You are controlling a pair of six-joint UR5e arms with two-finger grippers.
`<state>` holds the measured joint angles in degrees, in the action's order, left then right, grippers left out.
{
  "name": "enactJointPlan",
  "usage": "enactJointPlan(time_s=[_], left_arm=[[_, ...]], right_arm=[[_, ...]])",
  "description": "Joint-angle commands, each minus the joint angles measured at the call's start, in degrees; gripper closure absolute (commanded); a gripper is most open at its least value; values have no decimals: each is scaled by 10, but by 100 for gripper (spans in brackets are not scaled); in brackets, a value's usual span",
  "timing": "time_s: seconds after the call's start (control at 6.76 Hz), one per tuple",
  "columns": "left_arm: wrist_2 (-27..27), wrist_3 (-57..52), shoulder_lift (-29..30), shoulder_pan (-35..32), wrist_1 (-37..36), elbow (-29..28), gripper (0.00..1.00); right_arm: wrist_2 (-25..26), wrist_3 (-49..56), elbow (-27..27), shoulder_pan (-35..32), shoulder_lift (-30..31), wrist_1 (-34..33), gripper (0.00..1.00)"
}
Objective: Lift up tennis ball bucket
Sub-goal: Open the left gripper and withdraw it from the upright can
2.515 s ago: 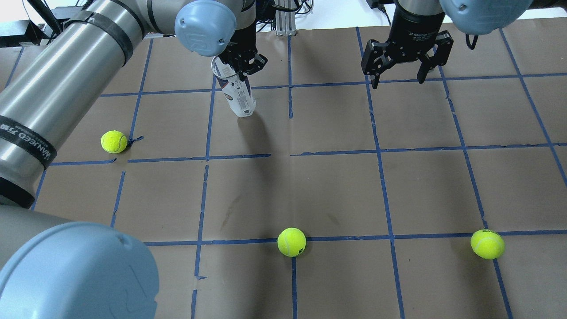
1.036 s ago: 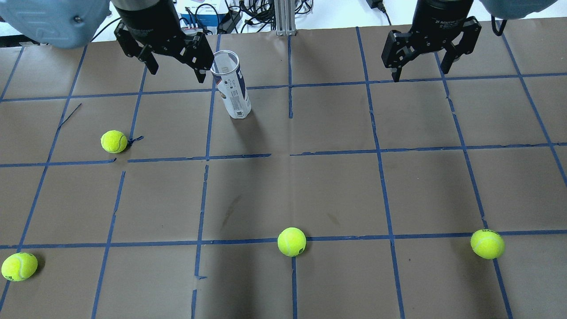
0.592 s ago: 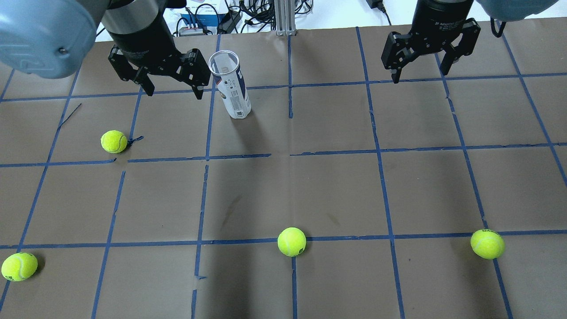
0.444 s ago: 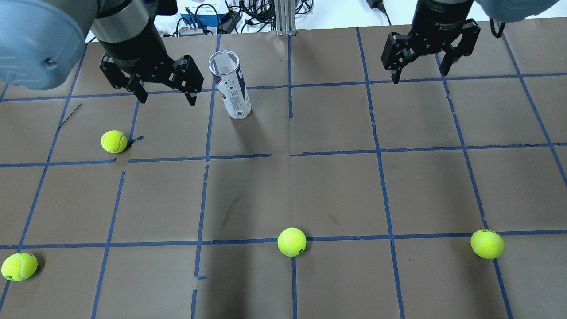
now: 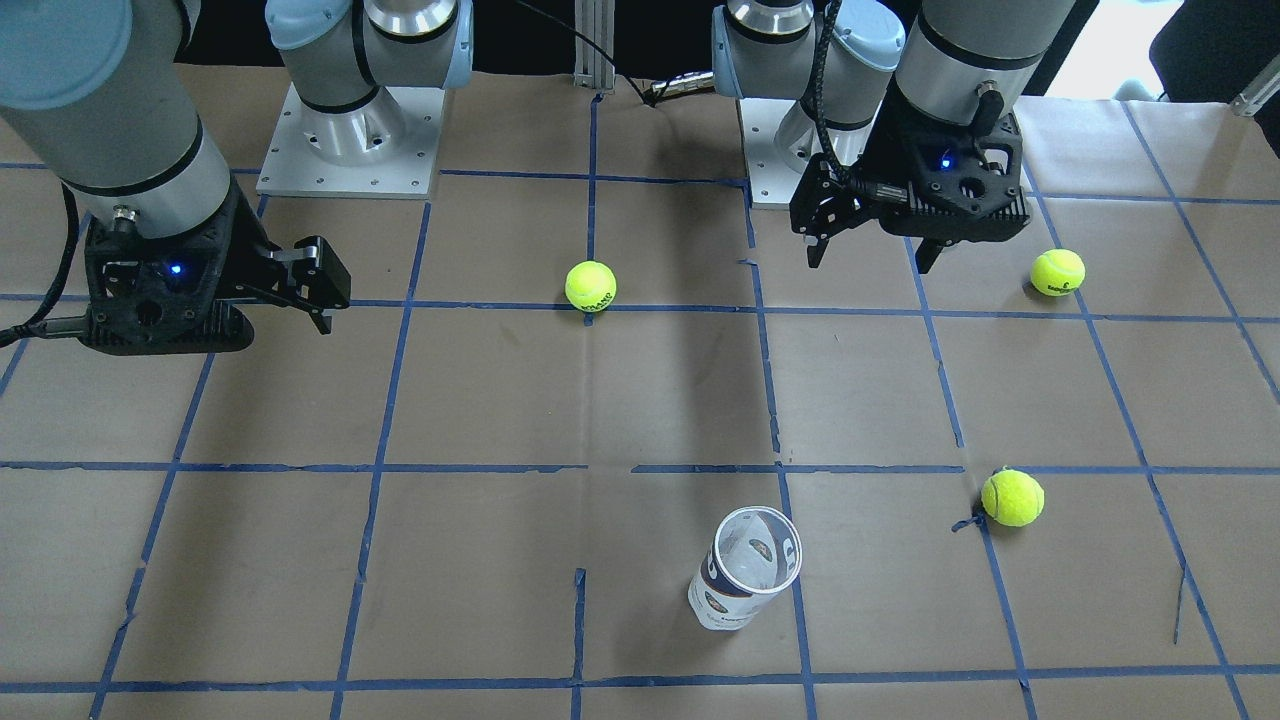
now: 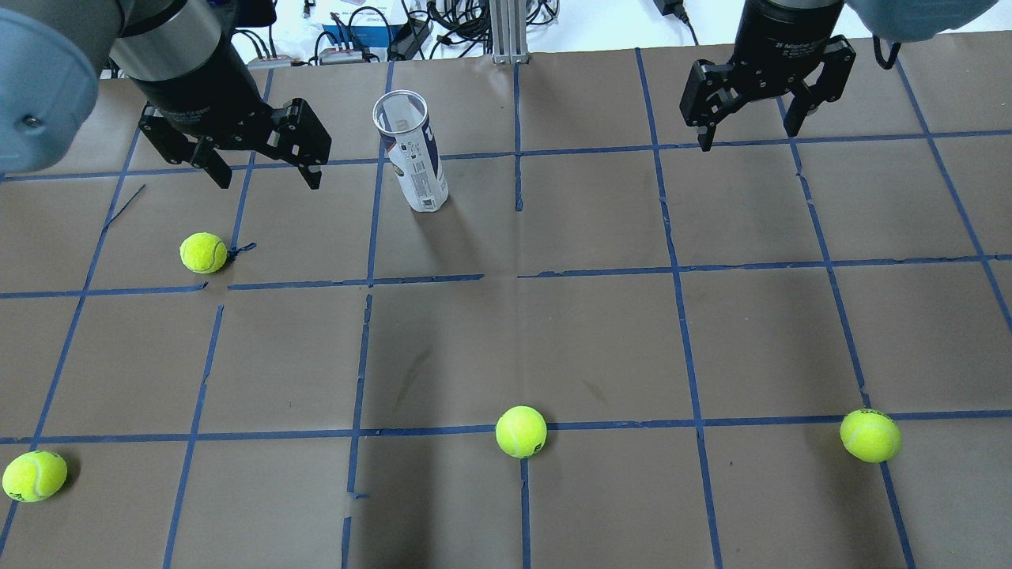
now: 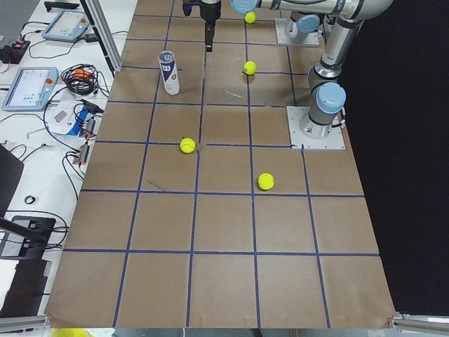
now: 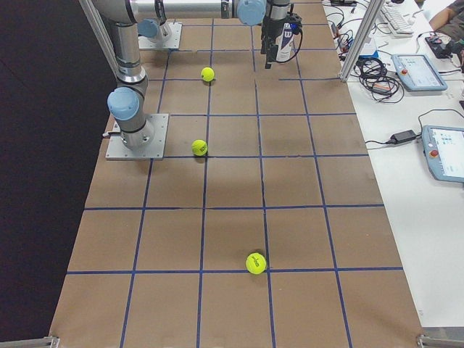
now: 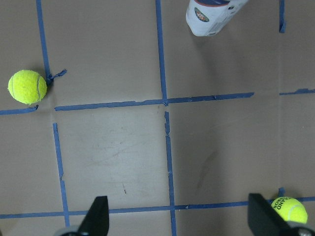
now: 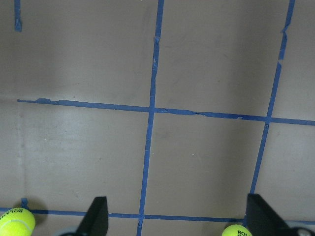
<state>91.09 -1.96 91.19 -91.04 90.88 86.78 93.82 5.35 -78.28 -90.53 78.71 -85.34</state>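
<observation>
Over the far half of a table (image 6: 601,340) papered in brown and gridded with blue tape (image 6: 676,269), as seen from overhead with 12 o'clock pointing away from the robot: the left gripper (image 6: 269,178) at about 10 o'clock from the table's middle, jaws spread wide, fingers pointing down, holding nothing and touching nothing. At about 2 o'clock, the right gripper (image 6: 747,138), likewise spread wide and empty, above bare paper. Between the two, at about 11 o'clock, the tennis ball bucket (image 6: 415,162), standing upright on its base on the paper, near the left gripper but clear of it, well apart from the right gripper. A slim clear plastic tube, wrapped in a white and navy label with small print, a silvery ring around the open top, no lid. Through that open mouth, from the camera facing the robot, only the tube's own wall and base: apparently empty. Four loose yellow-green tennis balls on the paper, all outside the tube: a ball (image 6: 203,253) at 9 o'clock, just beside a tape crossing; a ball (image 6: 34,476) at 8 o'clock well in from the table's edge; a ball (image 6: 520,431) at 6 o'clock on a tape line; a ball (image 6: 870,435) at 4 o'clock.
</observation>
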Motion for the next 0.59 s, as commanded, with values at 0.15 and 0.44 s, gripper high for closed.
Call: enactJointPlan(time_s=[0.15, 0.44], left_arm=[[0, 0, -1, 2, 1, -1, 0], [0, 0, -1, 2, 1, -1, 0]], right_arm=[[-20, -3, 1, -3, 1, -2, 0], [-22, -3, 3, -4, 1, -3, 0]])
